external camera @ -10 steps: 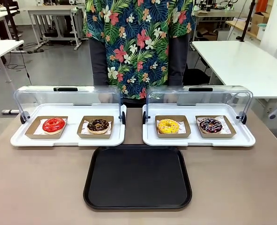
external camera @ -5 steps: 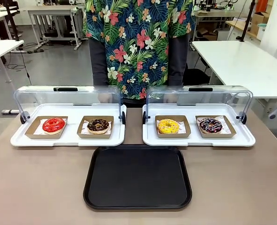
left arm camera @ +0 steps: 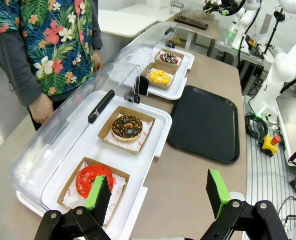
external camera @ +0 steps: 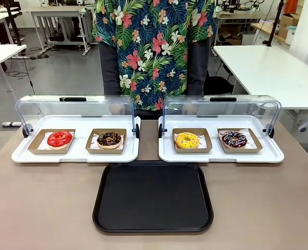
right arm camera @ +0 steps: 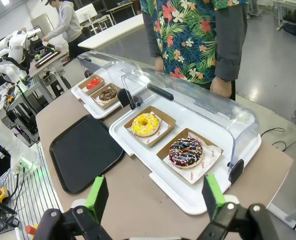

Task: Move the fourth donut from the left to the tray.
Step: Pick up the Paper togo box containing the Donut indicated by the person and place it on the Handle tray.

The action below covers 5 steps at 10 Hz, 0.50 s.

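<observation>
Front view: nothing is differing from a second earlier; the donuts, lids and person are staying where they were. A brown worktop [external camera: 34,208] is carrying two white display trays side by side; their clear lids [external camera: 221,107] are standing rolled back toward the far side, leaving the near edges open. The fourth donut [external camera: 234,138], chocolate with white and pink drizzle, is lying in its brown cardboard holder at the right end of the right display tray [external camera: 221,157], just beside a yellow donut [external camera: 187,139]. The tray [external camera: 152,197], black and bare, is lying in the middle on the near side of both display trays, close to their rims. A person [external camera: 154,47] in a flowered shirt is standing at the far edge; white tables and grey floor are showing behind.

Left wrist view: the left gripper [left arm camera: 158,192] is hovering above the worktop's left end, its green-padded fingers spread wide with nothing between them; a red donut [left arm camera: 94,181] and a crumb-sprinkled chocolate donut [left arm camera: 127,127] are lying below it; the fourth donut is sitting far off at the other end; bare worktop is running alongside the display trays' rims.

Right wrist view: the right gripper [right arm camera: 155,196] is hovering with fingers spread wide, holding nothing; the fourth donut is lying in the nearest holder, just beyond the fingertips; the tray is lying well apart to the side, with bare worktop between.
</observation>
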Motion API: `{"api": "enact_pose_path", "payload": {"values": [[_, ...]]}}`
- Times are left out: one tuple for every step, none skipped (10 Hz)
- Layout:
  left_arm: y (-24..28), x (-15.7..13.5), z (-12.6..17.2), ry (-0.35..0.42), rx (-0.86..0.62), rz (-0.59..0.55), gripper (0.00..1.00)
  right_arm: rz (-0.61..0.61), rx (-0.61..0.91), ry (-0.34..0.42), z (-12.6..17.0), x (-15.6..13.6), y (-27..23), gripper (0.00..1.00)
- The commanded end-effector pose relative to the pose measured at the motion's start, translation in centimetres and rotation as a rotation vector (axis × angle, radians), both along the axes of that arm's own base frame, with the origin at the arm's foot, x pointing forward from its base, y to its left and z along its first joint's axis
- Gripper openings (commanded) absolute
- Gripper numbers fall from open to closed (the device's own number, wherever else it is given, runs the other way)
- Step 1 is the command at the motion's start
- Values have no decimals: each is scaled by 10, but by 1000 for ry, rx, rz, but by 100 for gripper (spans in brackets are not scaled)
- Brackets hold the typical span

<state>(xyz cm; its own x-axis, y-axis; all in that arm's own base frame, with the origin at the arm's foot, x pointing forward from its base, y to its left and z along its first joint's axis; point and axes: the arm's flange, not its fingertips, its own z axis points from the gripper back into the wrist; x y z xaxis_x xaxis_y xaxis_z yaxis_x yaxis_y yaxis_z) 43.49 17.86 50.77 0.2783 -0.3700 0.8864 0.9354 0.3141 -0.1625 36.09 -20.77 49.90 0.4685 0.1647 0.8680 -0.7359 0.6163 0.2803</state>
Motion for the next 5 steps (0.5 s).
{"api": "enact_pose_path", "payload": {"values": [[0,0,1,0,14,-4,100,6,7,-32,3,5,-2,100],[0,0,1,0,14,-4,100,6,7,-32,3,5,-2,100],[0,0,1,0,14,-4,100,6,7,-32,3,5,-2,100],[0,0,1,0,14,-4,100,6,7,-32,3,5,-2,100],[0,0,1,0,14,-4,100,6,7,-32,3,5,-2,100]]}}
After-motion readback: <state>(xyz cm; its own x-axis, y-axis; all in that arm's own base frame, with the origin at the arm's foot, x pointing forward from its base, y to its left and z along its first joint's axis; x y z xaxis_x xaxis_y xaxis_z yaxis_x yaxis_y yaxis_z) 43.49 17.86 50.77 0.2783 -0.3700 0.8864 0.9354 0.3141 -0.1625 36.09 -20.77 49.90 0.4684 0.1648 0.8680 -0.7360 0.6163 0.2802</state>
